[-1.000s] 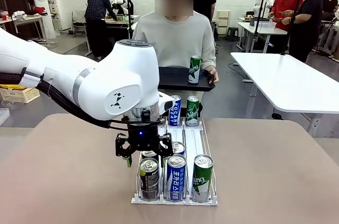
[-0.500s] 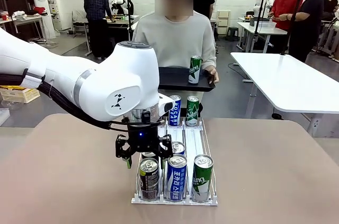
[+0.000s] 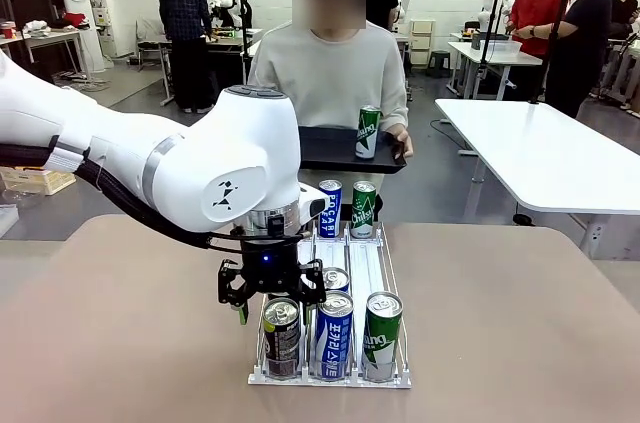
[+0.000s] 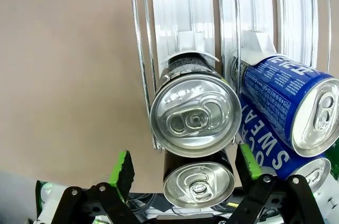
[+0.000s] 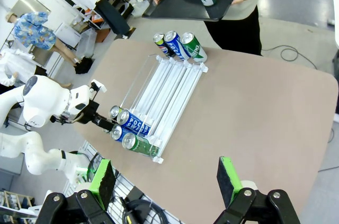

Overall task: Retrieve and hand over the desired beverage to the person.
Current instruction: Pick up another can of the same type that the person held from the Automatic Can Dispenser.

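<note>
A dark, silver-topped aluminium drink can stands upright in the clear rack's near-left lane. The person in a light grey sweatshirt stands at the tabletop's far edge.

Front view: fixed, low at robot's edge of counter, facing across can rack toward person at far side.
Left wrist view: very close, straight down onto can tops in rack.
Right wrist view: high, far back, tilted down over whole counter. All three share rack.
</note>
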`<state>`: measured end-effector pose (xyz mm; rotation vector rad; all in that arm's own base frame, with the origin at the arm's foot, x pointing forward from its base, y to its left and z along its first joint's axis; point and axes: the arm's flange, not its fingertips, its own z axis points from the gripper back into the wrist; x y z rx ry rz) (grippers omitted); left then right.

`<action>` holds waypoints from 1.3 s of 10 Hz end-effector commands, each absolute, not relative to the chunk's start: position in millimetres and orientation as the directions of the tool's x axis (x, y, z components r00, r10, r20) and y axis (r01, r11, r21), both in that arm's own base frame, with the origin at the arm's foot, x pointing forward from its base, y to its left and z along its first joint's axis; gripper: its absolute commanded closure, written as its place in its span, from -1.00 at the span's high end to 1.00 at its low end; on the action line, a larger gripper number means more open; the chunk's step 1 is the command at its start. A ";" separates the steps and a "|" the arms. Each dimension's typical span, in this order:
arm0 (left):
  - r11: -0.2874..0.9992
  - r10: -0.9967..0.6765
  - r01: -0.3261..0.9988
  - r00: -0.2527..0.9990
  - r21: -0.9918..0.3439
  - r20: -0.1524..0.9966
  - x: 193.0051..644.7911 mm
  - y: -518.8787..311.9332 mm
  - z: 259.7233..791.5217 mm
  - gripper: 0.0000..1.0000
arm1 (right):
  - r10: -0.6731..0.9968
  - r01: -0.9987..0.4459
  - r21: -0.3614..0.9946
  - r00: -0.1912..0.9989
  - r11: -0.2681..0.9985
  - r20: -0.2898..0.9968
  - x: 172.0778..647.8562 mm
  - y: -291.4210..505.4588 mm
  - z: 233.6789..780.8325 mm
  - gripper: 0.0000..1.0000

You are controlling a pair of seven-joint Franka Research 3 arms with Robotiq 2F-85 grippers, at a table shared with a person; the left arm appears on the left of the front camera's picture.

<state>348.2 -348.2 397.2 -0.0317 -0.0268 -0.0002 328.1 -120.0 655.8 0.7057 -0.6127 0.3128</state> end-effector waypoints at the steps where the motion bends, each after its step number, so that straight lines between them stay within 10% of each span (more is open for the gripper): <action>1: 0.998 -0.015 0.014 1.000 -0.057 -0.003 347.6 -344.2 397.6 0.75 | 0.066 -0.464 0.515 0.785 0.721 0.615 329.1 -120.2 655.8 1.00; 5: 0.998 -0.014 0.011 0.999 -0.069 -0.045 348.8 -343.5 396.4 -1.00 | 0.066 -0.464 0.515 0.785 0.721 0.615 329.1 -120.2 655.8 1.00; 12: 0.999 -0.034 0.030 0.995 -0.046 -0.094 349.3 -344.7 403.4 -1.00 | 0.066 -0.464 0.515 0.785 0.721 0.615 329.1 -120.2 655.8 1.00; 13: 0.999 -0.043 0.041 0.992 -0.017 -0.117 348.1 -347.2 418.4 -0.71 | 0.066 -0.464 0.515 0.785 0.721 0.615 329.1 -120.2 655.8 1.00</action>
